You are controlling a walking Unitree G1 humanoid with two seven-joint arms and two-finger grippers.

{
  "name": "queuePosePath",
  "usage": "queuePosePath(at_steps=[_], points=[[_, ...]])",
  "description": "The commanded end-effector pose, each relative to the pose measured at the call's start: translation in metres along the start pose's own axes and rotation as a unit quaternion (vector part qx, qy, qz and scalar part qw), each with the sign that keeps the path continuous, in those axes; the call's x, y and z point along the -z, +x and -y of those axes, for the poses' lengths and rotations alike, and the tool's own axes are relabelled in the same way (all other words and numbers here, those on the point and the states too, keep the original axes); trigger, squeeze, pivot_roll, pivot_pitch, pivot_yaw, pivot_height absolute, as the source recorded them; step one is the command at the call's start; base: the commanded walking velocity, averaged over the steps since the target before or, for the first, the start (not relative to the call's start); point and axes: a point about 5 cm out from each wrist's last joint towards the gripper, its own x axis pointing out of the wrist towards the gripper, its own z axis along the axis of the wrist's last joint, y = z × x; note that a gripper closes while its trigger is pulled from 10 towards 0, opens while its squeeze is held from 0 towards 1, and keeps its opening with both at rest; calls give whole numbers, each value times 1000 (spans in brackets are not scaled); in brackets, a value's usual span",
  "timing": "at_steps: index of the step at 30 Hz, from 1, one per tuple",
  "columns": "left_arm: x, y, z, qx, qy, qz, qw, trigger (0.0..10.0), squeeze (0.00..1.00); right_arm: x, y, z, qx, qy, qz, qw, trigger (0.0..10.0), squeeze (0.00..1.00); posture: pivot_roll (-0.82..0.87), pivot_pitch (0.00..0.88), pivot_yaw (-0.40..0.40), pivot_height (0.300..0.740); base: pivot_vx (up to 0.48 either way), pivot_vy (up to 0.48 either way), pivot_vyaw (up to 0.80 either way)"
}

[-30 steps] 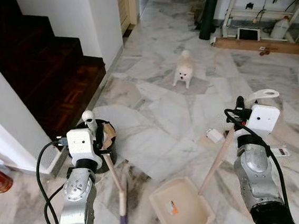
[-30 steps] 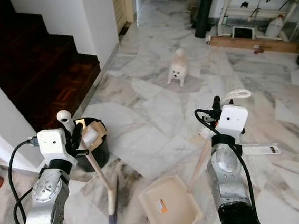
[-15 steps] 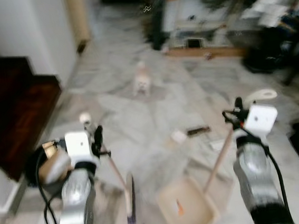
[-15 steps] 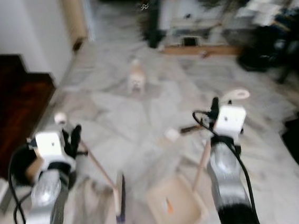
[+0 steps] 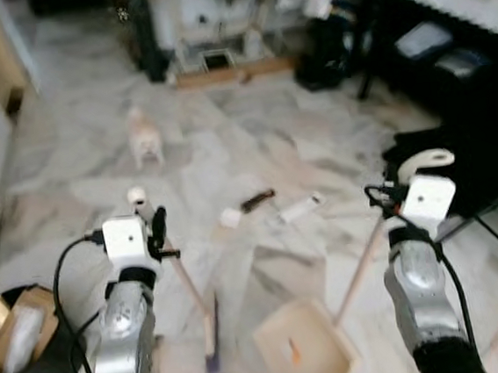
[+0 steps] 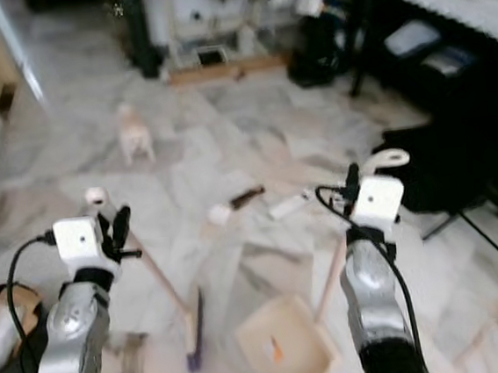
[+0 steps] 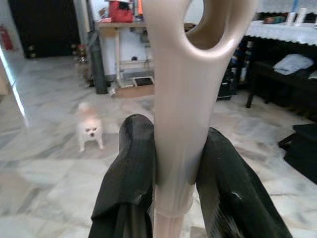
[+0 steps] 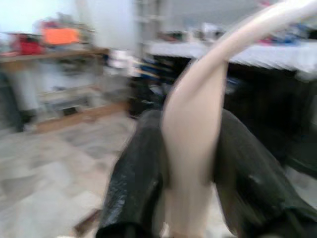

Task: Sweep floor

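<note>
My left gripper [image 5: 154,229] is shut on the upper end of a beige broom handle [image 7: 181,99], black fingers [image 7: 131,163] pressed on both sides. The broom [image 5: 208,327] slants down to its head on the marble floor between my arms. My right gripper [image 5: 389,198] is shut on the long beige handle [image 8: 190,144] of a cream dustpan [image 5: 302,356]. The pan rests on the floor just right of the broom head, with a small orange scrap inside. A white scrap [image 5: 230,216], a dark piece [image 5: 257,201] and a white strip [image 5: 300,208] lie on the floor ahead.
A small white dog [image 5: 144,136] stands on the floor ahead to the left. A black bin [image 5: 18,354] holding paper sits at my lower left. Black furniture legs and a dark bag [image 5: 444,146] crowd the right. Shelves and clutter [image 5: 219,57] line the far wall.
The whole view has swung to the right: the stairs have almost left the picture, the bin slid to the left edge, dark furniture came in on the right. Both grips are unchanged.
</note>
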Motion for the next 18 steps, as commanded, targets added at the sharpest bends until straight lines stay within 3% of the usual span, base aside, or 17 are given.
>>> queuePosePath(at_steps=[1, 9, 11, 13, 18], points=[[-9, 1, -4, -6, -1, 22, 1000, 10000, 0, -14, 5, -8, -13, 5, 32, 999, 10000, 0, 27, 55, -20, 740, 0, 0, 0], [-9, 2, -4, -8, -1, 19, 1000, 10000, 0, -14, 4, -10, -21, -16, 34, 999, 10000, 0, 27, 62, -18, 740, 0, 0, 0], [-9, 2, -4, -9, 0, 17, 1000, 10000, 0, -14, 5, -11, -25, -24, 36, 999, 10000, 0, 27, 62, -18, 740, 0, 0, 800], [-9, 3, -4, -10, -1, 17, 1000, 10000, 0, -15, 4, -13, -25, -16, 38, 999, 10000, 0, 29, 63, -18, 740, 261, 0, 800], [-9, 3, -5, -12, -3, 18, 1000, 10000, 0, -15, 5, -13, -21, -6, 39, 999, 10000, 0, 30, 65, -20, 740, 281, 0, 0]])
